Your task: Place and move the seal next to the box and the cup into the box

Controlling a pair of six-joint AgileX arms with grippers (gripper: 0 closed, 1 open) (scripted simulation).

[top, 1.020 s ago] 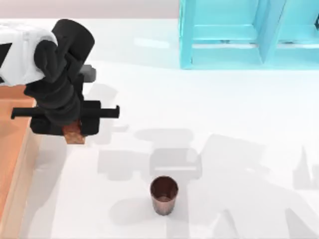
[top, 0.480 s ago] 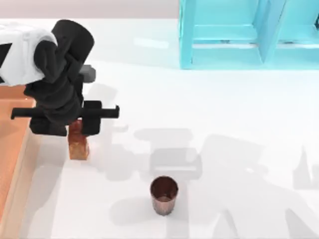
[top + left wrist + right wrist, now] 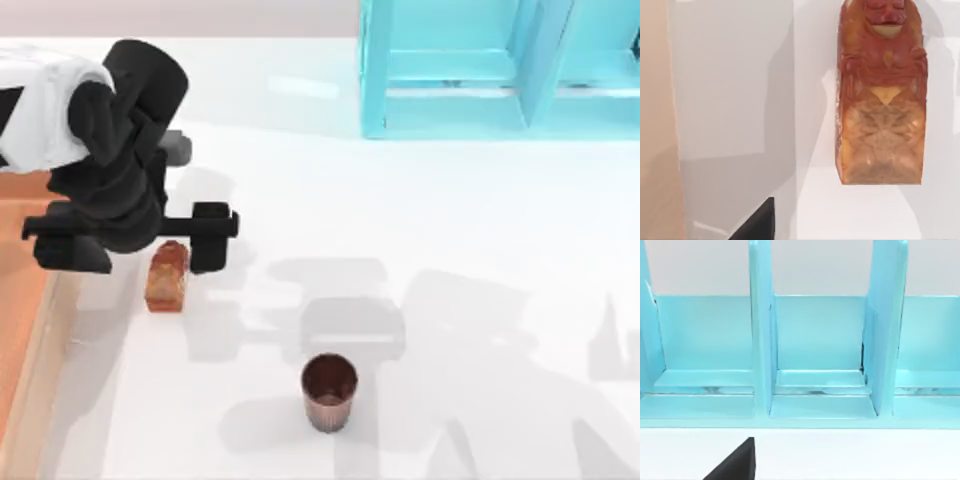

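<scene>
top view / left gripper: black two-finger left gripper (image 3: pixel 138 250) at the table's left, fingers spread wide, released, one finger on each side of the seal and clear of it.
top view / seal: small glossy reddish-brown stamp block with rounded knob top, the seal (image 3: pixel 166 276), lies on its side on the white table (image 3: pixel 450 220), just beside the box rim, not inside.
top view / box: large shallow tray, pale wood rim, matte orange-brown inside, the box (image 3: pixel 28 330), at the left edge, partly under the arm.
top view / cup: small dark brown cylinder, ribbed coppery wall, dark hollow, the cup (image 3: pixel 328 392), upright, front centre, well apart from seal and box.
top view / shelf: turquoise blue shelf frame (image 3: pixel 500 70), flat panels and upright dividers, at the far right.
top view / change: half a second ago the fingers sat closer in against the seal; now they are wider and the seal lies free. A second ago it was held between the fingers. Cup same spot.
left wrist view / seal: seal (image 3: pixel 882 95) close up, carved glossy red upper part, mottled paler marbled lower block, on the table near the pale wood rim (image 3: pixel 657 125).
right wrist view / shelf: smooth turquoise compartments of the shelf frame (image 3: pixel 820 350); right arm parked facing it; right fingers' state cannot be told.
</scene>
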